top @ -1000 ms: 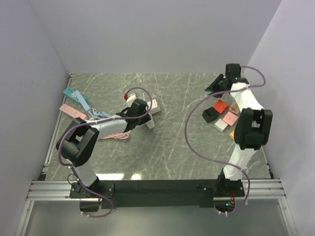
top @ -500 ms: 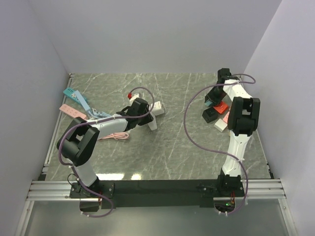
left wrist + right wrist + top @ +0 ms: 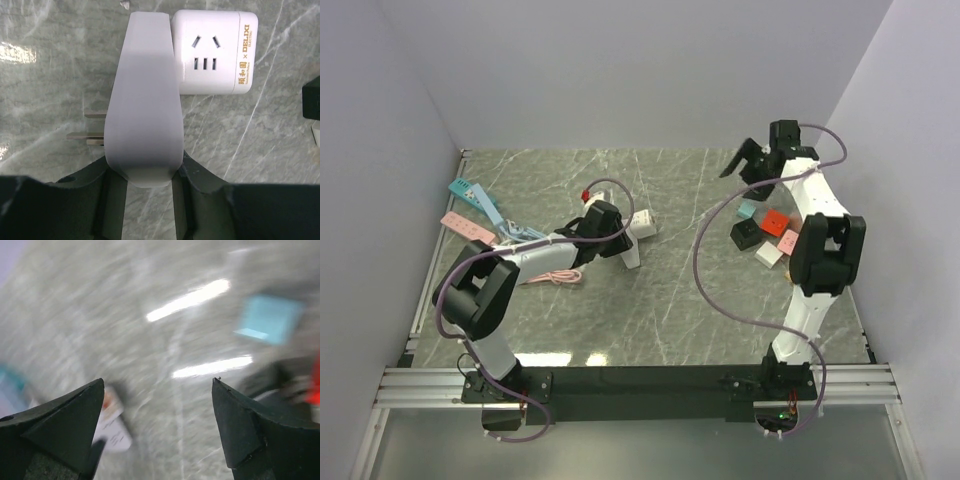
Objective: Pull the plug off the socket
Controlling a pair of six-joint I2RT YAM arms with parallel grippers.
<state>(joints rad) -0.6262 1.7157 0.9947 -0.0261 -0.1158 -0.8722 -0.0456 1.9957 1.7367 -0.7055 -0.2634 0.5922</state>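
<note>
pink cable (image 3: 555, 277): lies in a loose loop on the surface (image 3: 660, 300) beside the left forearm; it is the loose thing closest to the arm bases.
left end effector (image 3: 144, 169): its dark fingers are closed on the near end of the plug, one on each flank.
plug (image 3: 142, 95): a long, smooth white body with no marking on the side seen. It runs away from the wrist camera, and from above it sits left of the middle of the surface.
prongs (image 3: 90, 135): flat metal blades stick out bare from the left side of the plug, over the marble and in no slot.
socket (image 3: 215, 52): a white cube just beside the far right end of the plug; whether the two touch I cannot tell. Its slotted face is turned to the wrist camera, with two slanted slots above a row of three upright ones, all empty.
writing (image 3: 243, 55): gold print runs sideways along the right edge of the socket and reads "× DELIXI" after three characters too small to read. A finer line beside it is unreadable.
blocks: a black block (image 3: 743, 236), a red block (image 3: 775, 220), a pink block (image 3: 787, 240) and a pale blue block (image 3: 748, 210) sit close together on the right of the surface. No print can be read on them.
strips: a teal strip (image 3: 470, 195) and a pink strip (image 3: 465, 225) lie by the left wall.
right end effector (image 3: 750, 160): its fingers are spread wide with nothing between them, above the far right of the surface beyond the blocks. Its own view is blurred.
</note>
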